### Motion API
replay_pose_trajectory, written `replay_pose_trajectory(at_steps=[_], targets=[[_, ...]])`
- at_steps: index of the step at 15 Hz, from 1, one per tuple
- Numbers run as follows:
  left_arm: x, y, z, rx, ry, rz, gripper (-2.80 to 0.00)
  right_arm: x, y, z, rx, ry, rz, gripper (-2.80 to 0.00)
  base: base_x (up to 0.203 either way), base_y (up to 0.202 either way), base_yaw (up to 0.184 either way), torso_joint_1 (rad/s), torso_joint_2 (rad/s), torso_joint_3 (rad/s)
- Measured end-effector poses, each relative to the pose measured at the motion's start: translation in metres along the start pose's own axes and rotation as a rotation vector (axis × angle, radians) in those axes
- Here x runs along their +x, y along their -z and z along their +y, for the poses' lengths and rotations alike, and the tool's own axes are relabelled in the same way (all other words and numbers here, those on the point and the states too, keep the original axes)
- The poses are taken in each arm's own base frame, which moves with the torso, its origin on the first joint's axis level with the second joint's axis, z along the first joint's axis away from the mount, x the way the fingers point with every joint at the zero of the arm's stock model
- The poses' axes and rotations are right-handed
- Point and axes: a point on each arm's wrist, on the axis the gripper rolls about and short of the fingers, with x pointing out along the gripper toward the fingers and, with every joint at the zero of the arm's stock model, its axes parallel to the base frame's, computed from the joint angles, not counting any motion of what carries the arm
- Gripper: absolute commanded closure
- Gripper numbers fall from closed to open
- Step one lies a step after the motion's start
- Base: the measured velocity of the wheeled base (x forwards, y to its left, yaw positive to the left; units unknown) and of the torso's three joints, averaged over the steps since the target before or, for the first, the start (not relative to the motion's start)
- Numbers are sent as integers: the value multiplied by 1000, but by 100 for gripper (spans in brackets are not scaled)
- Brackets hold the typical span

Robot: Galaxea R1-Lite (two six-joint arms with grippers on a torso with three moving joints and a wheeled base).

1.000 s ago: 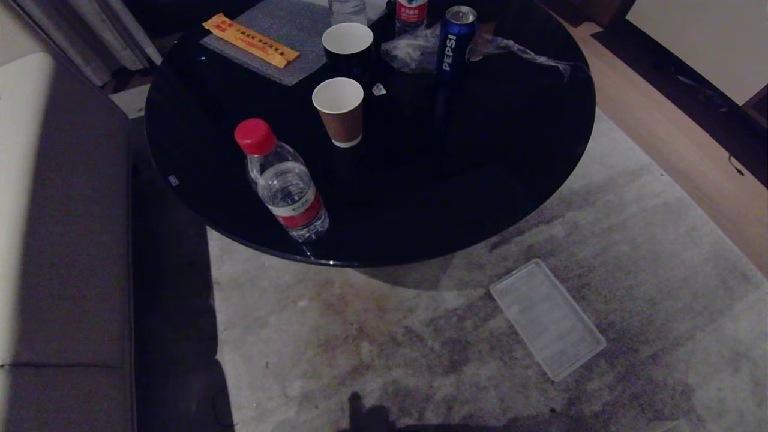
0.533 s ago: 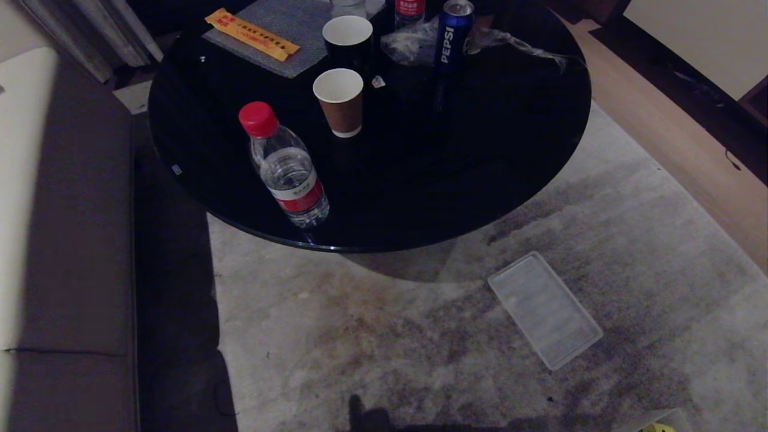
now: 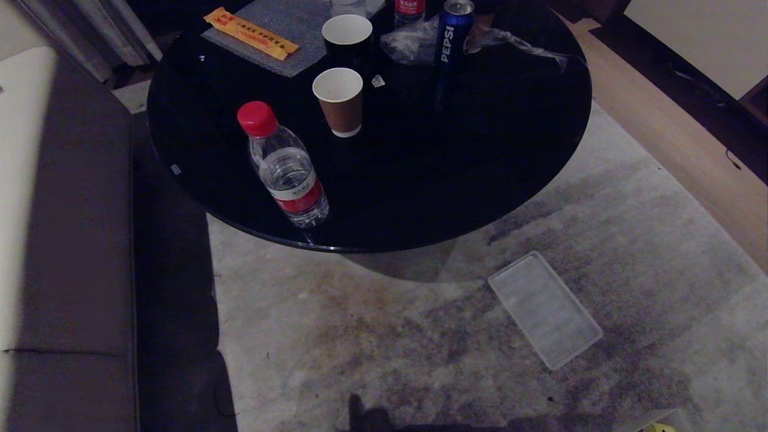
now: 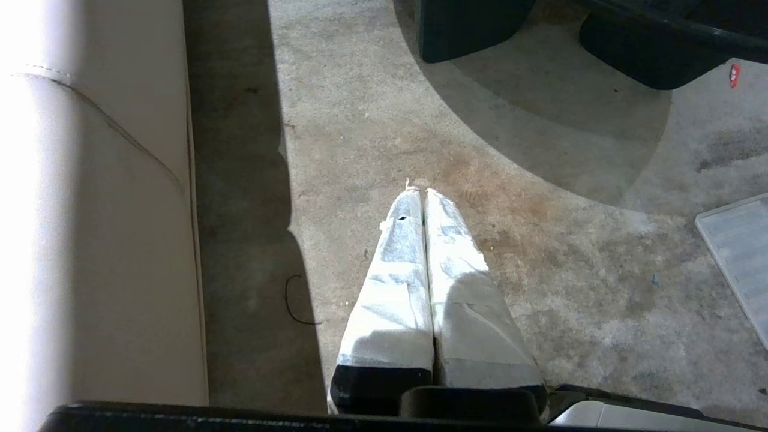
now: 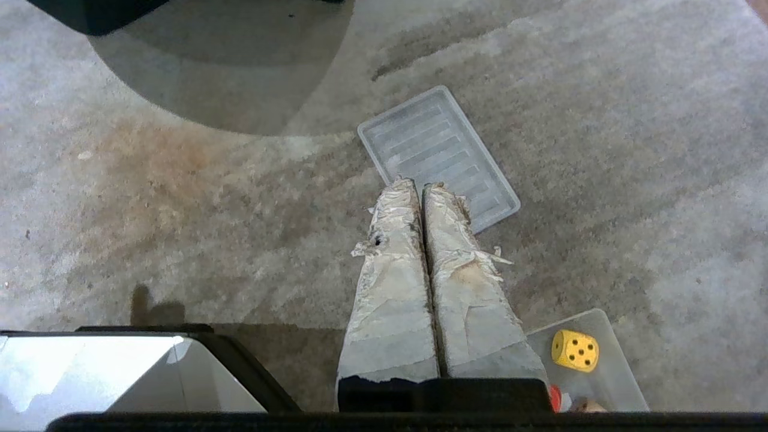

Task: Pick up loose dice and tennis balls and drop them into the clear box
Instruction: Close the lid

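The clear box [image 5: 619, 363] stands on the carpet, just beside and below my right gripper [image 5: 418, 185]. A yellow die [image 5: 575, 350] lies inside it. A sliver of something red [image 5: 554, 398] and something brownish [image 5: 585, 407] also show in the box, mostly hidden by the wrist. In the head view only the box's corner [image 3: 667, 415] and the yellow die [image 3: 659, 428] show at the bottom edge. No tennis balls are in view. My right gripper is shut and empty over the carpet. My left gripper [image 4: 418, 191] is shut and empty, hanging over the carpet near the sofa.
A flat ribbed clear lid [image 3: 545, 318] lies on the carpet past the right gripper. The round black table [image 3: 510, 150] carries a water bottle [image 3: 285, 174], paper cups [image 3: 339, 101] and a Pepsi can [image 3: 451, 36]. A sofa [image 3: 66, 240] runs along the left.
The whole head view has shifted: the table and lid sit a little higher in the picture, and the box corner with the yellow die has come into view. The arms have kept still.
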Motion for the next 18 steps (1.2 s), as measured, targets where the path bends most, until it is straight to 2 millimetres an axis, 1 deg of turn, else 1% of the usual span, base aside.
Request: replay_pose_trajectory(at_steps=[18], targets=[[0, 0, 0, 0, 0, 0, 0, 0, -1, 0, 0, 4, -4, 0, 0, 0, 0, 3, 2, -195]])
